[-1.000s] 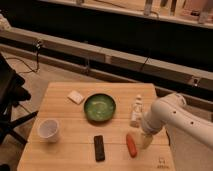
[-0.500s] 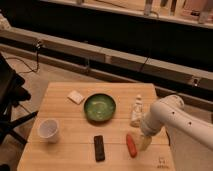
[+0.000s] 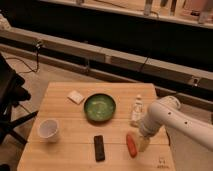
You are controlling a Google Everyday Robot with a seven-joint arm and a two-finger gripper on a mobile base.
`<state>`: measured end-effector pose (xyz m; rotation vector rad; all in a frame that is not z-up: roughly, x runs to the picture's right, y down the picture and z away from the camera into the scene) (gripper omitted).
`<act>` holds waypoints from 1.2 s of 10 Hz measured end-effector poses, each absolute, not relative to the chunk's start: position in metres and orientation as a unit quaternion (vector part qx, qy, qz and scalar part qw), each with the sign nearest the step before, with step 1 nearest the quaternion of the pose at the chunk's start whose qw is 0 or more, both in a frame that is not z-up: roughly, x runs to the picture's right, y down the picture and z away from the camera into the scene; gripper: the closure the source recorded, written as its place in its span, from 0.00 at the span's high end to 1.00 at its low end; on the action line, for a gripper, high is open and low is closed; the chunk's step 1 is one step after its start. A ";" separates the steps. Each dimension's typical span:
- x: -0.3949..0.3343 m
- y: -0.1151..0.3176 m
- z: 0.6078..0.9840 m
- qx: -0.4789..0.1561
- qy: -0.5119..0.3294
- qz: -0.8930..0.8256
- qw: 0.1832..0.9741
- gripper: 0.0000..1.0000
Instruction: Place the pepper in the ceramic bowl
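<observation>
Slightly lower and closer to the pepper [image 3: 131, 145] than half a second ago: gripper [image 3: 144, 145], along with the white arm [image 3: 167, 111] carrying it. No shift noted in pepper, bowl or the other items.

Gripper hovering above the wooden table [image 3: 65, 115] surface, at 3 o'clock of the pepper; touching or apart, cannot tell. Grasp state: not holding the pepper, with the tip merging into pale wood.

Pepper lying flat on the table, red-orange, long axis running roughly 12 to 6 o'clock. Positioned at 4 o'clock from the green ceramic bowl [image 3: 99, 107], well apart from it, near the table's front-right area. Not in the bowl.

Bowl sitting upright near the table's middle, glossy green inside, darker rim.

Around the bowl:
- black remote [image 3: 99, 148] at 6 o'clock, flat, near the pepper's 9 o'clock side, apart from it
- white cup [image 3: 48, 130] at 8 o'clock, upright, near the left edge
- small pale block [image 3: 76, 97] at 10 o'clock, kind unclear
- small pale bottle [image 3: 136, 110] at 3 o'clock, upright, close to the arm's wrist

Arm entering from the 3 o'clock side of the table, bending downward to the gripper.
</observation>
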<state>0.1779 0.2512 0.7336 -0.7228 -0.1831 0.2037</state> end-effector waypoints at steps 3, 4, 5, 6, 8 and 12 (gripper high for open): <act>0.173 0.259 0.740 -0.362 -0.088 0.120 0.920 0.80; 0.170 0.262 0.741 -0.364 -0.089 0.125 0.919 0.80; 0.166 0.265 0.742 -0.364 -0.086 0.132 0.918 0.80; 0.162 0.269 0.742 -0.364 -0.084 0.140 0.917 0.80; 0.151 0.280 0.744 -0.365 -0.074 0.160 0.914 0.80; 0.132 0.306 0.772 -0.389 -0.049 0.174 0.903 0.80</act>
